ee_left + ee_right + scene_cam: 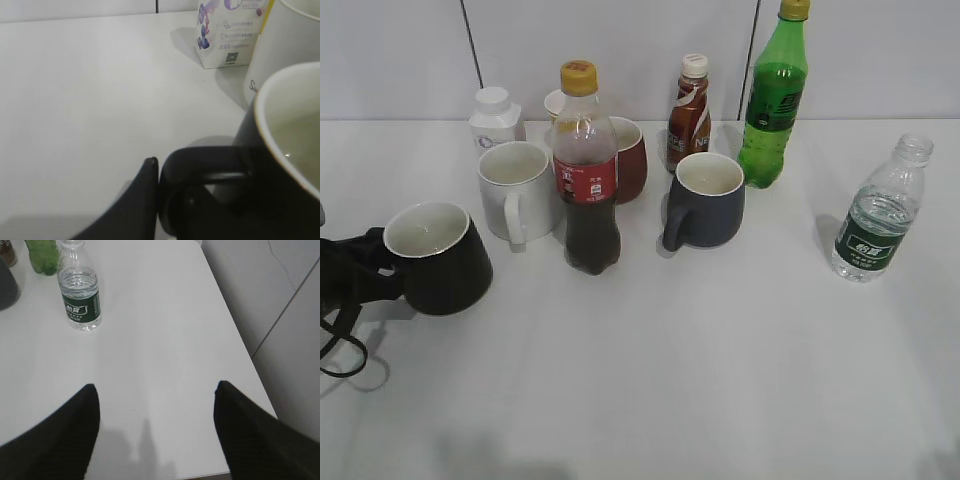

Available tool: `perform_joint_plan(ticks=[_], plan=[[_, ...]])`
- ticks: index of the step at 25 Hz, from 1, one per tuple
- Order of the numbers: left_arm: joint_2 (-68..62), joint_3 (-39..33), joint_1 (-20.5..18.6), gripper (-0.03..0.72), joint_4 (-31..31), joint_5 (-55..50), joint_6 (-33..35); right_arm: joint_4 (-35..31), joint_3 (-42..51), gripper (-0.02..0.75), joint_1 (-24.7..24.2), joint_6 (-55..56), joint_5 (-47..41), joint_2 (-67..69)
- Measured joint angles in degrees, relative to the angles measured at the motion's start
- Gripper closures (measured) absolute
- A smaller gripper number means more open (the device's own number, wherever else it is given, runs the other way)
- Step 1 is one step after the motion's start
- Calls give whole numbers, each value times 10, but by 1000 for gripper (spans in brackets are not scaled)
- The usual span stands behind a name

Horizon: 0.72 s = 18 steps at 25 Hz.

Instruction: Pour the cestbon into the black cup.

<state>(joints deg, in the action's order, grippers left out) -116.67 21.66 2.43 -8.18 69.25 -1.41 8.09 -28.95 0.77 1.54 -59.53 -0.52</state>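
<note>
The black cup (438, 262) is at the left of the table, its white inside showing. My left gripper (365, 268) is shut on its loop handle. In the left wrist view one finger of the left gripper (159, 172) presses against the handle of the black cup (280, 165); the other finger is hidden. The cestbon (876, 214), a clear ribbed bottle with a dark green label and a cap, stands upright at the right. My right gripper (155, 395) is open and empty, well short of the cestbon (80, 292), and out of the exterior view.
Between cup and bottle stand a cola bottle (588, 175), a white mug (515, 190), a dark grey-blue mug (708, 202), a red-brown mug (630, 160), a sauce bottle (689, 112), a green soda bottle (775, 95) and a white jar (495, 118). The table's right edge (240, 340) is near.
</note>
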Motion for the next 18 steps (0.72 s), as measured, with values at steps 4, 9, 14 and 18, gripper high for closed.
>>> perform_joint_plan(ticks=[4,9,14,18], plan=[[21,0,0,634,-5,-20,6,-3,-1,187,0,-2,1,0],[77,-16,0,634,-5,-29,9,-12,-15,187,0,-10,161,53],[129,-55,0,634,-4,-29,10,-17,17,187,0,-23,526,206],[156,-78,0,634,-4,-29,10,-16,39,187,0,-22,711,371]])
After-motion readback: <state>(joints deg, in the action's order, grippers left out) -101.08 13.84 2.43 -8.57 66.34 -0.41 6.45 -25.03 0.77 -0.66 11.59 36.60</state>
